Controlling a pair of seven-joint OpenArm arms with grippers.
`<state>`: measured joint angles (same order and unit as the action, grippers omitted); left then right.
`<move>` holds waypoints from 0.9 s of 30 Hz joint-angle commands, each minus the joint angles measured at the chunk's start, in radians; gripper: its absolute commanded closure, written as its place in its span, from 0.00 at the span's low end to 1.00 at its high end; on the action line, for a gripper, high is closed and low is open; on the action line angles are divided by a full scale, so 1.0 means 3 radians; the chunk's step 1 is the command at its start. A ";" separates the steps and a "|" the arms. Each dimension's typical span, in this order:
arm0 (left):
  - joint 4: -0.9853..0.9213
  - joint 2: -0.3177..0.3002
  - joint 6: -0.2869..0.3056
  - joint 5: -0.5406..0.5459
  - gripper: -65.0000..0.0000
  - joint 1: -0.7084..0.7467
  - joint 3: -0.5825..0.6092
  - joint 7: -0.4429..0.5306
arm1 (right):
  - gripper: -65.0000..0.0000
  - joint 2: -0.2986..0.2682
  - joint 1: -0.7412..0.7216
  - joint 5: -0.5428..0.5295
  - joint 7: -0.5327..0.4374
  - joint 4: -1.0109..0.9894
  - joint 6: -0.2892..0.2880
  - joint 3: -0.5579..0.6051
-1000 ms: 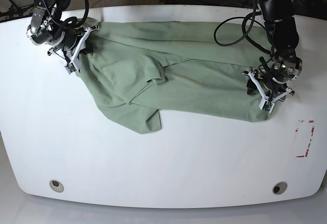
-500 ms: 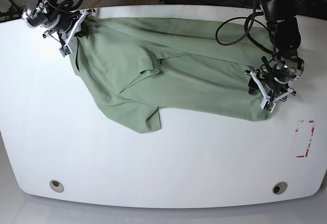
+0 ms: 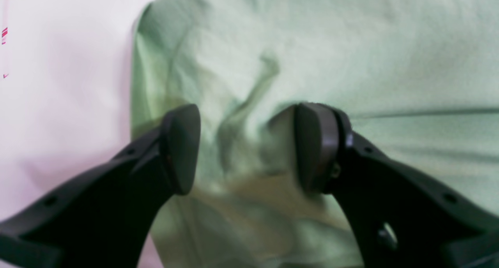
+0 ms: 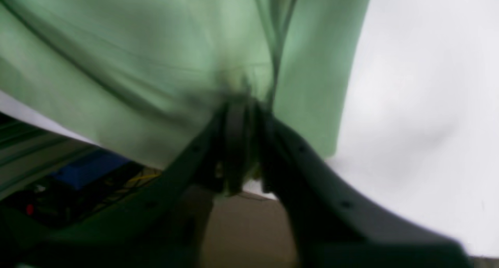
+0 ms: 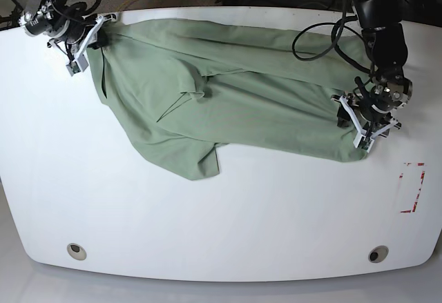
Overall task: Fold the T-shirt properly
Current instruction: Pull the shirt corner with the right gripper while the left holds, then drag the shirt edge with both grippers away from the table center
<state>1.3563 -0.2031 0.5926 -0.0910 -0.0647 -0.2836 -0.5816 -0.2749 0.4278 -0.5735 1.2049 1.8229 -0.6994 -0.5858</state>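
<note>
Gripping the T-shirt (image 5: 228,103) at its far corner, my right gripper (image 4: 243,143) is pinching fabric while my left gripper (image 3: 245,143) is straddling a rumpled fold, jaws apart.

The base view is bright and evenly lit from above, sharp throughout; the table (image 5: 221,213) shows only soft glare and bows at its edges; shadows under the shirt (image 5: 228,103) are faint; both wrist views are blurred, fingers (image 3: 181,149) dark and out of focus; the right wrist view is dimmer, smeared toward its lower corners.
</note>
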 commanded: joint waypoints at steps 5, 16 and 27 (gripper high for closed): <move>0.0197 -0.0169 0.0352 0.0633 0.44 -0.0196 -0.0029 -0.0529 | 0.31 0.0003 0.0024 -0.0019 -0.0019 0.0350 0.0004 -0.0029; 0.1327 -0.0589 0.0352 0.1978 0.32 0.0019 -0.0034 -0.1424 | 0.38 0.0152 -0.0002 -0.0019 -0.0019 0.0411 0.0004 -0.0009; 0.1747 -0.0916 0.0352 0.2745 0.33 0.1241 -0.0453 -0.1624 | 0.38 0.0228 -0.0032 -0.0004 -0.0019 0.0406 0.0004 -0.0009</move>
<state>1.8664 -0.4568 0.6971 0.7116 0.3019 -0.4110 -1.0924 -0.2047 0.4240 -0.5652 1.2118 1.9297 -0.6968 -0.5819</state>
